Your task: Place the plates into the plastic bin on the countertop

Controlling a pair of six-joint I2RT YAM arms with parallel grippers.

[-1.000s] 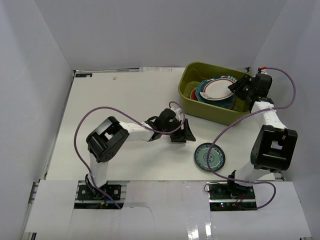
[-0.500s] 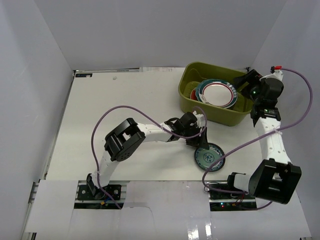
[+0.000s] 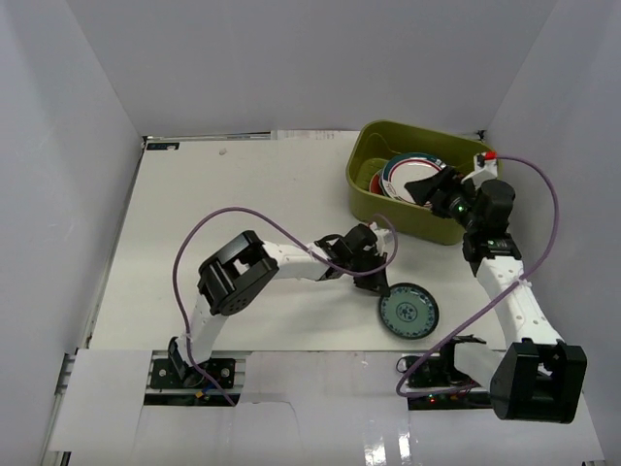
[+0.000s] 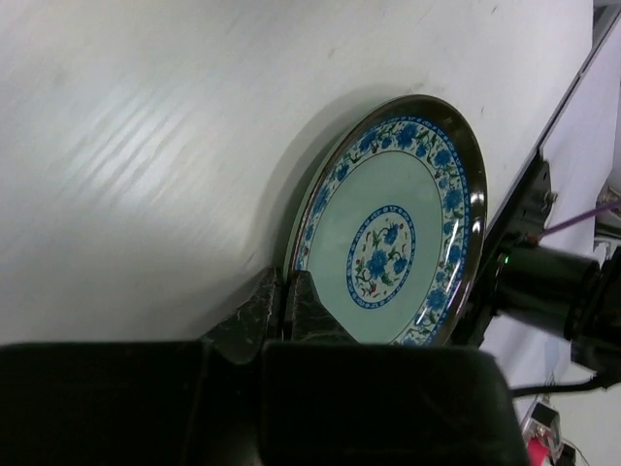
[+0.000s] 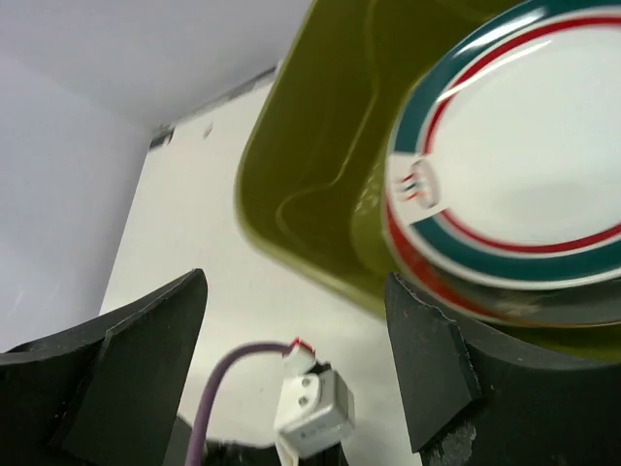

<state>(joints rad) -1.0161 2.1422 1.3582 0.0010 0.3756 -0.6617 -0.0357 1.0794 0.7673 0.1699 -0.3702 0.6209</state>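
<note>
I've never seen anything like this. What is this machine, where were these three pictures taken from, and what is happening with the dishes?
These are two robot arms bolted at the edge of a white countertop. One picture looks down from a fixed camera above. The other two come from small cameras on each arm's wrist, so you see each hand's own fingers. The left hand is shut on the rim of a small blue-flowered plate, the only plate outside the green bin. The right hand is open and holds nothing. It is by the bin, where a stack of plates lies.
</note>
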